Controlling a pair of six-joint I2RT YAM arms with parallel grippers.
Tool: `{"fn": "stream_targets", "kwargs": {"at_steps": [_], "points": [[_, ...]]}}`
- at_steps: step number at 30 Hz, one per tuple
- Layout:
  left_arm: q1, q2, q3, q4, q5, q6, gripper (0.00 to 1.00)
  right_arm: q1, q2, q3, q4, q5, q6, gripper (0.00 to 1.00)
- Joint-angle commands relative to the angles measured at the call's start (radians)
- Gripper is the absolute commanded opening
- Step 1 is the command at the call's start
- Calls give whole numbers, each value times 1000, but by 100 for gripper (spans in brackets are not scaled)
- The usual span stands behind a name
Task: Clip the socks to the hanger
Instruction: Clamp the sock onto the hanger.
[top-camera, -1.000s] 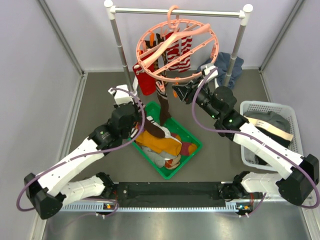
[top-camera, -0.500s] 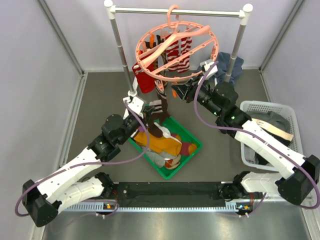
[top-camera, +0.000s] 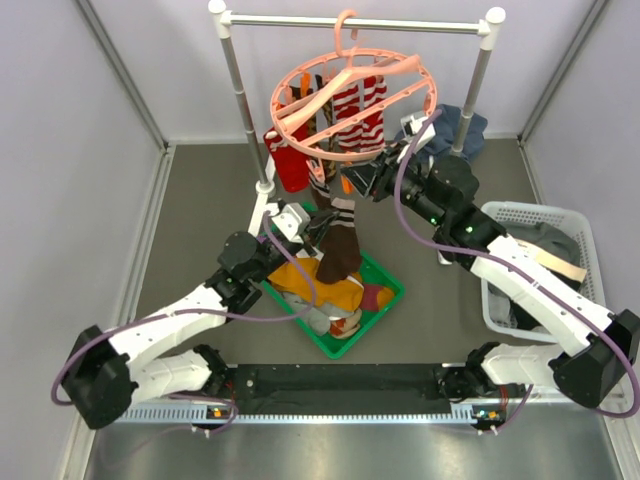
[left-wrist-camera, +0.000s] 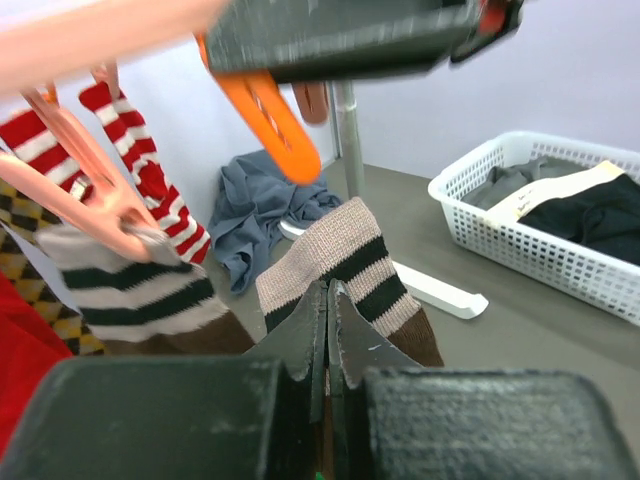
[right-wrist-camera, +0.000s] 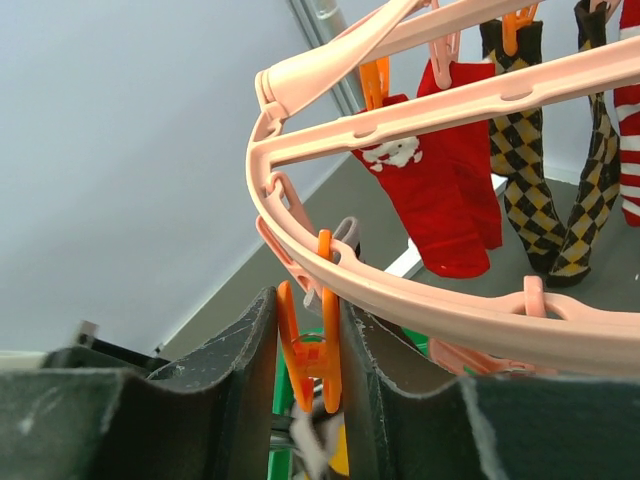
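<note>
The hanger (right-wrist-camera: 450, 318) curves just above my right claw (right-wrist-camera: 308, 320). My left claw (left-wrist-camera: 327, 300) is pinched fully closed on the brown striped sock (left-wrist-camera: 345, 245), whose cuff pokes up past its tips. My right claw's jaws are narrowed, squeezing an orange clip (right-wrist-camera: 310, 365) between them.

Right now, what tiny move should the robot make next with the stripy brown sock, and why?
Probably the left gripper should lift the brown striped sock a little higher, up into the orange clip. It is shut on the sock's cuff, which sits below that clip, and the right gripper is pinching the clip on the pink hanger.
</note>
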Motion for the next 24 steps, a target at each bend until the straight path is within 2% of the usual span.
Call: {"fn": "stream_targets", "kwargs": {"at_steps": [1, 10, 19, 24], "points": [[-5, 53, -27, 215, 6, 8, 0, -17, 0, 25, 11, -48, 32, 0], [-5, 133, -72, 457, -49, 11, 0, -33, -15, -9, 16, -22, 35, 0], [-5, 188, -81, 558, -44, -4, 0, -48, -9, -36, 42, -38, 44, 0], [-5, 185, -72, 554, -63, 10, 0, -49, -11, -47, 62, -56, 66, 0]]}}
